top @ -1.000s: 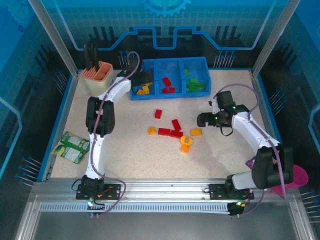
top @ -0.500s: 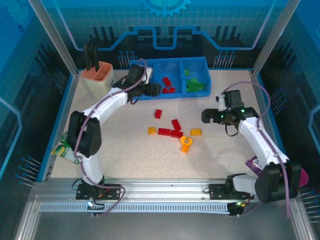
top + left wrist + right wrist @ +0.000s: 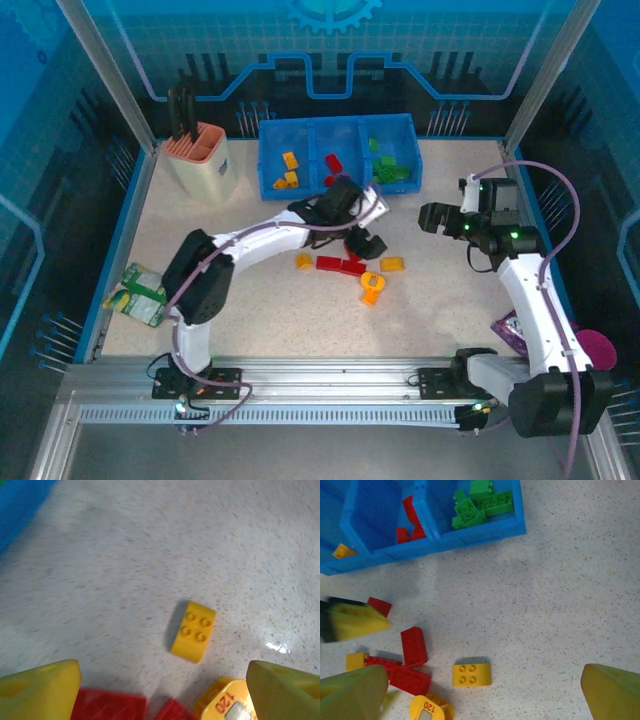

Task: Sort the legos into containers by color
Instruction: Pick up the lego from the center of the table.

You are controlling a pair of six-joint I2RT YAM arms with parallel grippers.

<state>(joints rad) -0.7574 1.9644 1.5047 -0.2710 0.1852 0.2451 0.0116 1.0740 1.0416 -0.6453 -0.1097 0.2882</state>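
At the middle of the speckled beige worktop (image 3: 450,310), the left pincer (image 3: 364,244) hangs low with its two yellow-padded jaws spread wide and nothing between them. Loose plastic bricks lie just beneath and ahead of it. There are four red rectangular bricks (image 3: 414,646), two of them lying end to end. There are two yellow ones: a small yellow brick (image 3: 355,660) touching the red pair, and a four-stud yellow block (image 3: 192,637) lying alone just to the right of the reds. A rounded orange-yellow piece printed "120" (image 3: 427,707) sits on the near side of the reds.

Toward the right edge, the right pincer (image 3: 432,216) is likewise fully parted and empty, well apart from the loose bricks.

Against the far edge stands one long blue plastic tray (image 3: 312,190) with three compartments. The left compartment holds at least two yellow-orange bricks (image 3: 290,160). The middle one holds about three red bricks (image 3: 410,522). The right one holds a heap of green bricks (image 3: 480,502) too overlapped to count.

A cream-and-salmon utensil holder with black handles (image 3: 200,155) occupies the far left corner. One green-and-white packet (image 3: 140,293) lies by the left edge.
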